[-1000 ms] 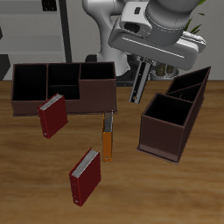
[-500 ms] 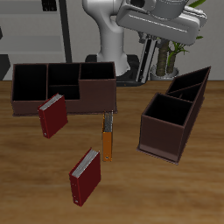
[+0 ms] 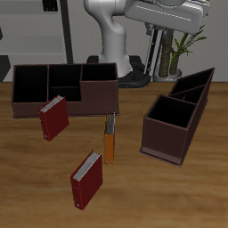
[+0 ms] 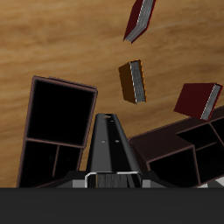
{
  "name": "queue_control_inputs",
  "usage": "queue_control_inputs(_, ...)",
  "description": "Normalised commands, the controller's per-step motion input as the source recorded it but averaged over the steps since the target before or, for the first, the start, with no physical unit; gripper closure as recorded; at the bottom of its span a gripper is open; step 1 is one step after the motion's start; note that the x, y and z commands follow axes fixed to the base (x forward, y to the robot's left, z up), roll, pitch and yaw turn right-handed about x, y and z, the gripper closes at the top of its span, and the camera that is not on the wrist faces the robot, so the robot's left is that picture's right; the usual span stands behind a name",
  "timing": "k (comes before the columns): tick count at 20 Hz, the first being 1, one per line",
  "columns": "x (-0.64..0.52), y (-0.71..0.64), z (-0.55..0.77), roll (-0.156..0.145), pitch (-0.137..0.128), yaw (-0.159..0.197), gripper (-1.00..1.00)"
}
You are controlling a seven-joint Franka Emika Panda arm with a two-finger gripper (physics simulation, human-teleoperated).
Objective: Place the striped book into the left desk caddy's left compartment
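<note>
My gripper (image 3: 161, 32) is raised high above the table's back, shut on the striped book (image 3: 164, 52), which hangs down from it. In the wrist view the striped book (image 4: 109, 144) shows as a dark narrow slab with grey stripes, pointing away from the camera. The left desk caddy (image 3: 166, 142), dark maroon-brown with a square box section and slanted sections, stands below and nearer the table's front than the gripper. In the wrist view the book's end lies beside the caddy's square box section (image 4: 37, 92), apart from it.
A wide low three-bay caddy (image 3: 62, 109) stands at the back. A red book (image 3: 53, 118) stands in front of it. An orange book (image 3: 109, 142) lies mid-table, and another red book (image 3: 86, 178) lies nearer the front edge. A plant (image 3: 183, 44) stands behind the gripper.
The gripper has risen with the striped book and shifted toward the left desk caddy's side. Nothing on the table has moved.
</note>
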Motion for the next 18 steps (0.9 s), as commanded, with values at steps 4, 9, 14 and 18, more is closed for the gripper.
queue_control_inputs(4,-0.24,-0.02,-0.12,-0.015,-0.044,-0.035,1.00)
queue_control_inputs(9,-0.26,0.03,-0.16,-0.030,-0.082,0.007,1.00)
queue_control_inputs(14,-0.24,0.09,-0.13,0.016,-0.043,0.000,1.00)
queue_control_inputs(18,-0.30,0.16,-0.07,0.015,-0.050,-0.006,1.00)
